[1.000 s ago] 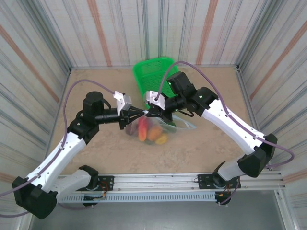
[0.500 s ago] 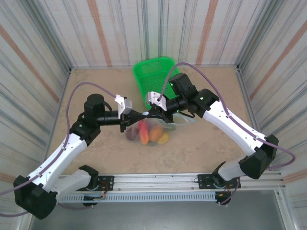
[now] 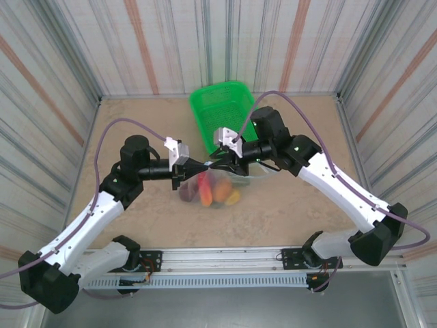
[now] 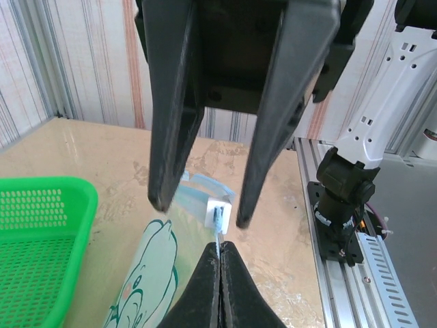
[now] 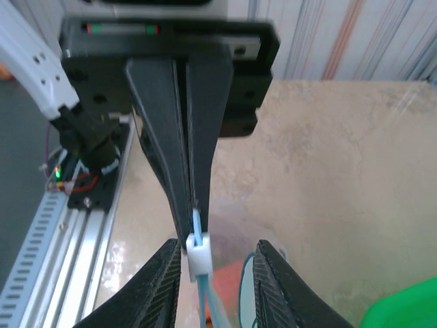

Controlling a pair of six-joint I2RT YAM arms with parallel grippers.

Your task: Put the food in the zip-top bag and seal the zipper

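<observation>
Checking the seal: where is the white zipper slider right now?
The white slider sits low centre in the right wrist view, between the right gripper and its open jaws, at the tip of the left gripper shut on the zipper.

Green mesh basket (image 3: 222,102), beige marbled table (image 3: 293,205), red, orange (and yellow) food (image 3: 205,188).

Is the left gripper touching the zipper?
Touching. The right wrist view shows the left gripper shut, its fingertips pinching the pale blue zipper right beside the white slider.
</observation>
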